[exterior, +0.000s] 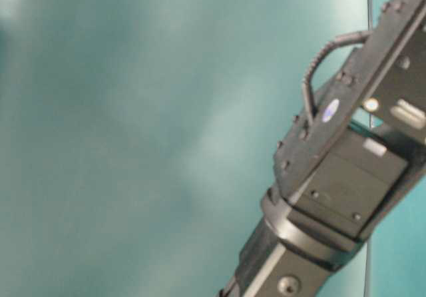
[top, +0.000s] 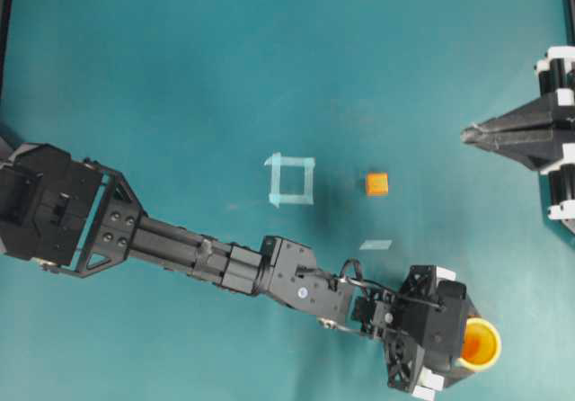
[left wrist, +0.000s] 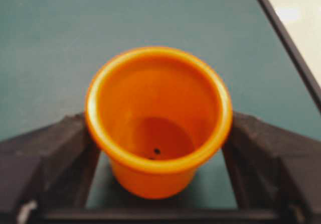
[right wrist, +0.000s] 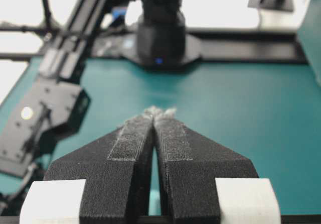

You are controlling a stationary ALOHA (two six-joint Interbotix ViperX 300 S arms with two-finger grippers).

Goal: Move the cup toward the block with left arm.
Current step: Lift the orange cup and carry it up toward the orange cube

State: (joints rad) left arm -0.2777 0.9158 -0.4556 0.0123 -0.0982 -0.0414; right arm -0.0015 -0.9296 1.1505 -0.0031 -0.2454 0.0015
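Cup [left wrist: 158,128] between left fingers [left wrist: 47,158] | block [top: 376,183] apart | tape strip [top: 375,245] between

L claw [left wrist: 158,148] spread wide, R claw [right wrist: 159,114] pinched closed.

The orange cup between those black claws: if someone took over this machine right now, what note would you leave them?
Left gripper: jaws stand on either side of the orange cup, close to its walls; a firm grip cannot be confirmed.
Right gripper: shut, empty, parked at the right edge of the table.
Cup: upright on the teal table, near the bottom edge in the overhead view.
Orange cube: sits apart from the cup, just right of the tape square.
Done: the left arm has reached the cup.
Left: secure the cup and bring it toward the cube.
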